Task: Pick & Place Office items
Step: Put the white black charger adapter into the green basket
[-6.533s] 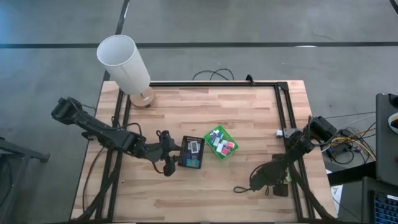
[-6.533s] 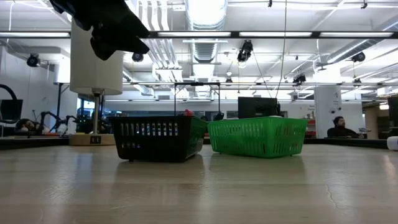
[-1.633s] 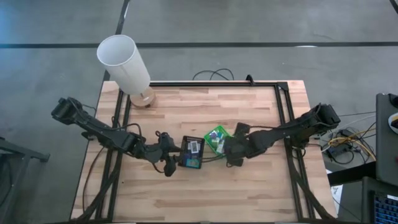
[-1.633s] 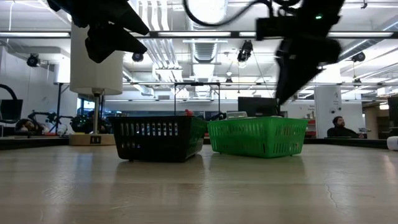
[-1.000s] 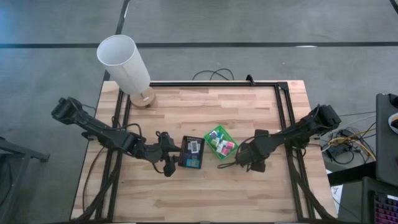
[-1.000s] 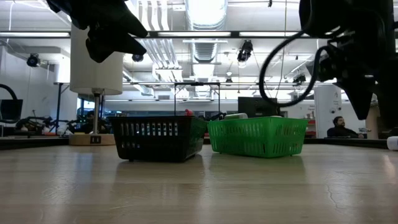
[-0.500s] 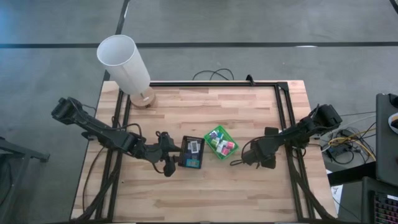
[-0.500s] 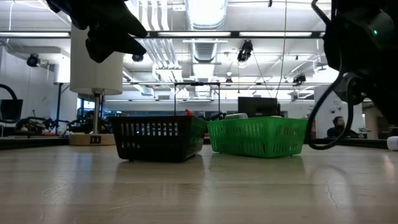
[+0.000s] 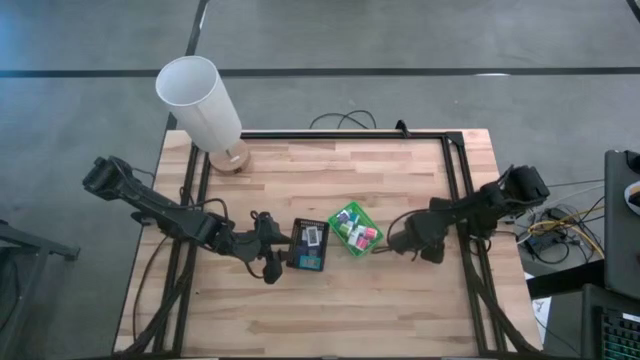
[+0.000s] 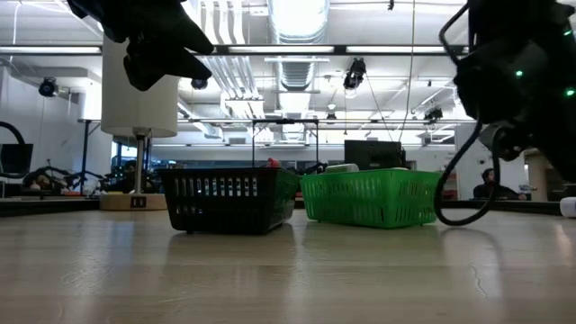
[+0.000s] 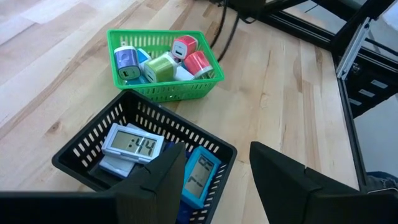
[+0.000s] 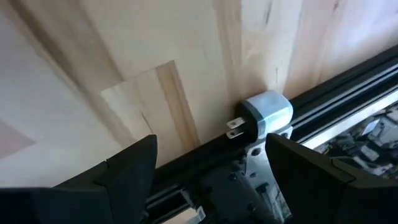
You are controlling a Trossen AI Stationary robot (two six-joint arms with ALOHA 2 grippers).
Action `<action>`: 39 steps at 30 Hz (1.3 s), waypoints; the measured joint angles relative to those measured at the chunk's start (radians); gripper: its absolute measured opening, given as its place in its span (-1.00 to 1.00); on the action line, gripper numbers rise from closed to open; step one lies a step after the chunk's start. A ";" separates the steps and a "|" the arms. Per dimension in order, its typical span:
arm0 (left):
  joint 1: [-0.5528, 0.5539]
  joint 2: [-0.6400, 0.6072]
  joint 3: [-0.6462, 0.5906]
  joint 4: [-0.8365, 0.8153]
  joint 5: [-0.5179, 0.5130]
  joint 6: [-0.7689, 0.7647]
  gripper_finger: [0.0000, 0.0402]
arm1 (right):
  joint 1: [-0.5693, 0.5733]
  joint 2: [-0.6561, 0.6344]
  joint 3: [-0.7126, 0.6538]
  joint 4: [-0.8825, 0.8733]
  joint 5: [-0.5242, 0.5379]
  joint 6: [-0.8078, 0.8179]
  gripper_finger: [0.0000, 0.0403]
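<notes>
A green basket [image 11: 180, 90] holds small purple, green, red and white charger blocks [image 11: 163, 62]. Beside it, a black basket [image 11: 158, 118] holds little digital clocks [image 11: 134, 144]. My left gripper [image 11: 214, 163] hovers open over the black basket's near corner with nothing between its fingers. My right gripper [image 12: 211, 149] is open over the table's right edge. Just ahead of it, a pale charger block [image 12: 267, 115] lies against the black rail, prongs pointing along it. In the high view my right arm [image 9: 430, 238] hides that block.
A lamp with a tall white shade [image 9: 200, 100] stands at the far left corner. Black frame rails [image 9: 455, 170] border the table's far and right sides. A cable loop [image 10: 459, 207] hangs from my right arm. Bare wood lies in front of the baskets [image 9: 350, 310].
My right gripper has drawn back from beside the green basket toward the table's right edge, sinking and tipping further downward, its fingers staying apart. The baskets have not moved, but the green one has gained a charger block.
</notes>
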 joint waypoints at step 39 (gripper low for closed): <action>0.000 0.000 0.000 0.000 0.000 -0.006 -0.06 | -0.489 0.000 -0.002 -0.050 0.011 -0.305 0.49</action>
